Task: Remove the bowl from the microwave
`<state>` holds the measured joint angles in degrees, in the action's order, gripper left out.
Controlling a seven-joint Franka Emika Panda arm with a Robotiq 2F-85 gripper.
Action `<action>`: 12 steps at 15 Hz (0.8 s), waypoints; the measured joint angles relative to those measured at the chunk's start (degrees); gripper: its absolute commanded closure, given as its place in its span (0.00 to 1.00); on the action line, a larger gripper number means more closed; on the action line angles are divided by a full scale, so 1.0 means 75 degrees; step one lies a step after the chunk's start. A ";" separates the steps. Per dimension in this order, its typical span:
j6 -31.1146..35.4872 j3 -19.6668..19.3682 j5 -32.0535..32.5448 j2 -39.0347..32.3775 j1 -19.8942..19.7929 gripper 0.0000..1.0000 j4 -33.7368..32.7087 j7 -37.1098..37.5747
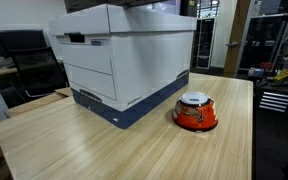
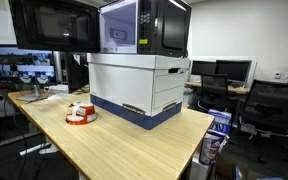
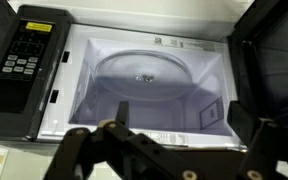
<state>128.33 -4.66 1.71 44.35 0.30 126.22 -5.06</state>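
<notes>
Beside white box (image 1: pixel 134 60), bowl (image 1: pixel 195 112) on table (image 1: pixel 104 150).

Open-plan office or lab workspace, not a kitchen. Long light-wood desk (image 2: pixel 134 145) in the foreground, further workstations behind it. Computer screens all round: a lit monitor (image 2: pixel 24 65) off to one side, a row of dark monitors (image 2: pixel 229 70) further back, another dark screen (image 1: pixel 19 42) in an exterior view. Black swivel chairs (image 2: pixel 274 105) drawn up at the rear desks; a mesh-backed chair (image 1: pixel 39 75) close behind the main desk. Drawer unit (image 1: pixel 274 100) at the desk's far edge. Doorway (image 1: pixel 224 40) in the back wall, pale plain wall (image 2: pixel 274 45) elsewhere. A black microwave (image 2: pixel 144 25) stands on a white box (image 2: pixel 134 85) on the desk, among the workstations
</notes>
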 measured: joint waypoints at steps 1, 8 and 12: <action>0.0098 -0.0006 -0.0054 0.0094 0.0098 0.00 0.0001 -0.0005; 0.0766 -0.0058 -0.0318 0.0502 0.0763 0.00 0.0080 -0.0144; 0.1204 -0.0193 -0.0599 0.0607 0.1288 0.00 0.0205 -0.0517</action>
<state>137.36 -6.11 -2.78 48.90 9.96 127.76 -8.94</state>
